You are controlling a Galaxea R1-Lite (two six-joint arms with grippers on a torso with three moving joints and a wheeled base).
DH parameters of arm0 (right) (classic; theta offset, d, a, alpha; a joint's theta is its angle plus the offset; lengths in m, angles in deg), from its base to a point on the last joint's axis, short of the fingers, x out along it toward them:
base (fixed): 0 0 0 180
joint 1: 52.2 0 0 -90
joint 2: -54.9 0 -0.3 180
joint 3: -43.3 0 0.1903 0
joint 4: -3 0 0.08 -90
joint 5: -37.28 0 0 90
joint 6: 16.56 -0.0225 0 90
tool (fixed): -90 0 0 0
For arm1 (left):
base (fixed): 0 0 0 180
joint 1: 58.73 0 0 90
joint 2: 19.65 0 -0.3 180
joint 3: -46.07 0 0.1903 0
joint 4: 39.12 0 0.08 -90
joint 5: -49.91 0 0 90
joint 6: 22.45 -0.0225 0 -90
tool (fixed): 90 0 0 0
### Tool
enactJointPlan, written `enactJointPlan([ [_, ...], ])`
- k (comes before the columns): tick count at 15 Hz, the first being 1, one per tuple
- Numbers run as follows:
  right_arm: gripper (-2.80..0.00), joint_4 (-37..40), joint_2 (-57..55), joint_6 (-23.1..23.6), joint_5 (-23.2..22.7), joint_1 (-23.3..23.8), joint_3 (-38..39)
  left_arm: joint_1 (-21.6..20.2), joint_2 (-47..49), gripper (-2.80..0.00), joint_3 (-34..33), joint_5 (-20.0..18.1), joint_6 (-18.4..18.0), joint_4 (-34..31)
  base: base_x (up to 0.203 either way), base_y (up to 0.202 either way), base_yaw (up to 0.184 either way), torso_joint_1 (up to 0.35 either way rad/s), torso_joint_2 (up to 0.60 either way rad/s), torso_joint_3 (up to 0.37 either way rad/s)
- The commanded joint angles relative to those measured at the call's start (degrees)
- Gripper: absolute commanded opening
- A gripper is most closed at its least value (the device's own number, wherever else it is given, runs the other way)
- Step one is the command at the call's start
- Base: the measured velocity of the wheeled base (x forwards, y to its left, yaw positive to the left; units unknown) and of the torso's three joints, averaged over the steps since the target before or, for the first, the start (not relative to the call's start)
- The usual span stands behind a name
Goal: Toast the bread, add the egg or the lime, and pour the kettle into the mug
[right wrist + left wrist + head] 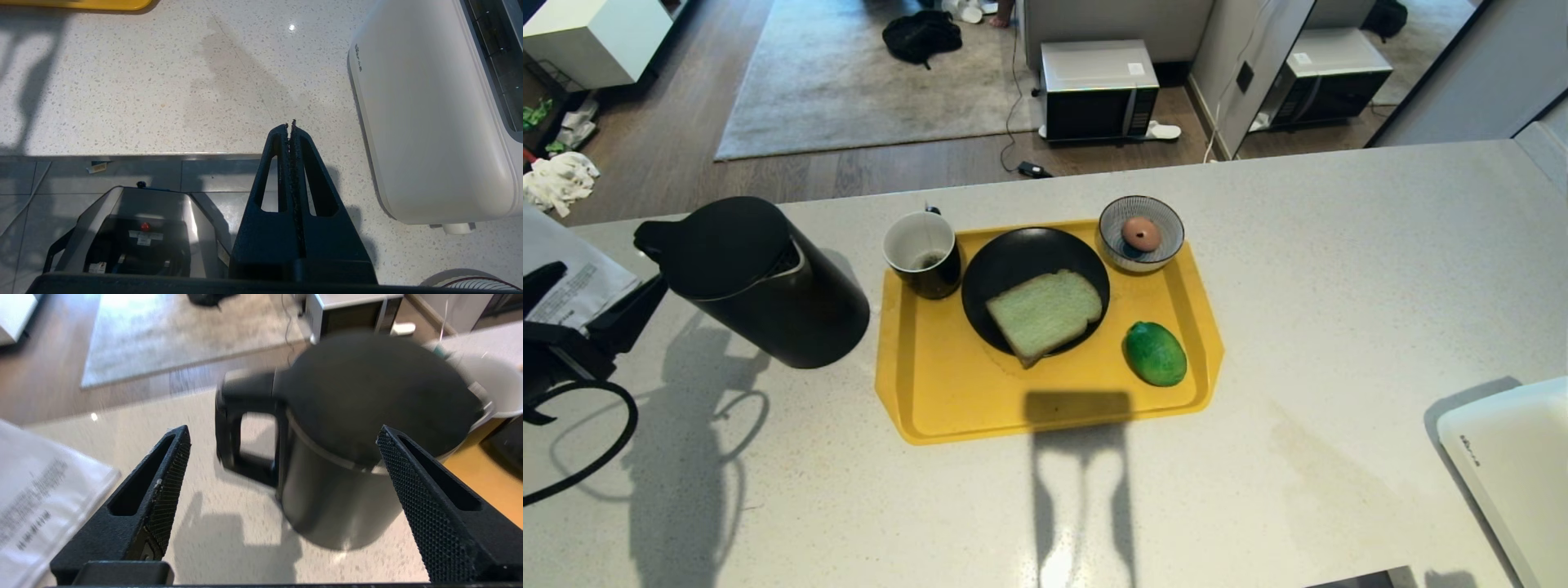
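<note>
L hand (282, 437) is wide open w/ nothing in it, near the kettle (760, 282), which stands on the tabletop (1339, 286) just left of the yellow tray (947, 392). Tray holds mug (923, 253), bread (1044, 314) on black plate (1013, 253), and lime (1156, 354). R hand (291, 124) is closed, empty, over the tabletop edge by the white toaster (429, 122).

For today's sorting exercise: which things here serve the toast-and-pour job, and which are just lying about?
Job: bread, lime, kettle, mug, egg, toaster, open left gripper.

Lying about: paper, microwave, bag.
</note>
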Motion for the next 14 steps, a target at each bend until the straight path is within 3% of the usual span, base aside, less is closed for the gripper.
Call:
enactJointPlan([
  [1, -2.8, 0.0, 0.0, 0.1, 0.0, 0.0, 0.0, 0.0, -4.5, 0.0, 0.4, -0.1, 0.1, 0.4, 0.0, 0.0, 0.0, 0.0, 0.0, 0.0],
  [9, -2.8, 0.0, 0.0, 0.1, 0.0, 0.0, 0.0, 2.1, -16.2, 0.0, 1.5, -0.1, 2.2, -1.1, 0.0, 0.0, 0.0, 0.0, 0.0, 0.0],
  [11, -2.8, 0.0, 0.0, 0.1, 0.0, 0.0, 0.0, 2.9, -21.7, 0.0, 3.4, -0.1, 3.5, -7.5, 0.0, 0.0, 0.0, 0.0, 0.0, 0.0],
  [14, -2.8, 0.0, 0.0, 0.1, 0.0, 0.0, 0.0, 6.1, -31.7, 0.0, 10.1, 0.1, 4.7, -25.6, 0.0, 0.0, 0.0, 0.0, 0.0, 0.0],
])
